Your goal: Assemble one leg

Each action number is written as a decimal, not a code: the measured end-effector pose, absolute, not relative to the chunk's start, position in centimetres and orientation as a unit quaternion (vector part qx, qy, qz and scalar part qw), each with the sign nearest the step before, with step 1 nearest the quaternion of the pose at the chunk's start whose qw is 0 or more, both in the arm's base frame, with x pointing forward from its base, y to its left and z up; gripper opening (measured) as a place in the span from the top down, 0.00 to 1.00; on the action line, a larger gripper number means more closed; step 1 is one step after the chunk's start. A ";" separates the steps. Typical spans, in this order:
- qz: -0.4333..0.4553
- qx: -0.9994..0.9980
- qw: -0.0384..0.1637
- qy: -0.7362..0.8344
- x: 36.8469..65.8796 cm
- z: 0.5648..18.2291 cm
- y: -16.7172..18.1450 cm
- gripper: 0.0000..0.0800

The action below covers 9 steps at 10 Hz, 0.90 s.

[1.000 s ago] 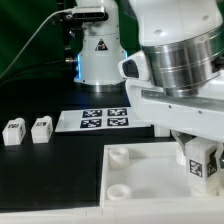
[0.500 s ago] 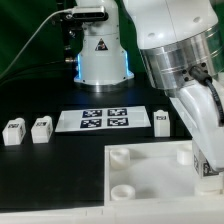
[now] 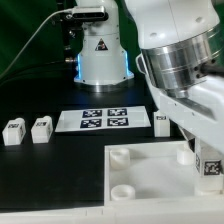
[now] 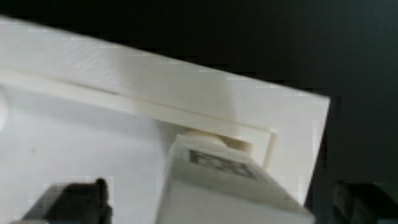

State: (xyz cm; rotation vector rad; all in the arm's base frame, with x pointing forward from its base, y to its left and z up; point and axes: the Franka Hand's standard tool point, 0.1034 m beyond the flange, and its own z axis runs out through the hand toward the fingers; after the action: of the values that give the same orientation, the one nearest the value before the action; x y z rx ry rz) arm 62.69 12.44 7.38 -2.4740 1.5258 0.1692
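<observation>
The board (image 3: 150,185) lies closest. The leg (image 4: 224,165) stands in its corner on the exterior view's right. The gripper (image 4: 222,190) has swung back from its twist. Its fingers (image 4: 79,198) are now wide apart, off the leg. I think it will grab and turn again. Farther off, spare legs (image 3: 41,128) wait.
</observation>
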 end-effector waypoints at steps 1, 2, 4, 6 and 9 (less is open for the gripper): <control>0.047 -0.878 0.112 0.462 62.7 7.6 12.7 0.20; 0.041 -0.904 0.114 0.411 62.6 7.3 12.5 0.19; 0.033 -0.941 0.109 0.318 62.5 7.3 12.3 0.19; 0.030 -0.983 0.077 0.167 63.1 7.7 11.5 0.19; 0.020 -0.995 0.071 0.060 63.1 7.6 11.4 0.24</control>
State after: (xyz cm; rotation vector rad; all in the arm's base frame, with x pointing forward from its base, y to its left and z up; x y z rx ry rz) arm 63.06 11.37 7.64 -2.9939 0.1810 0.0608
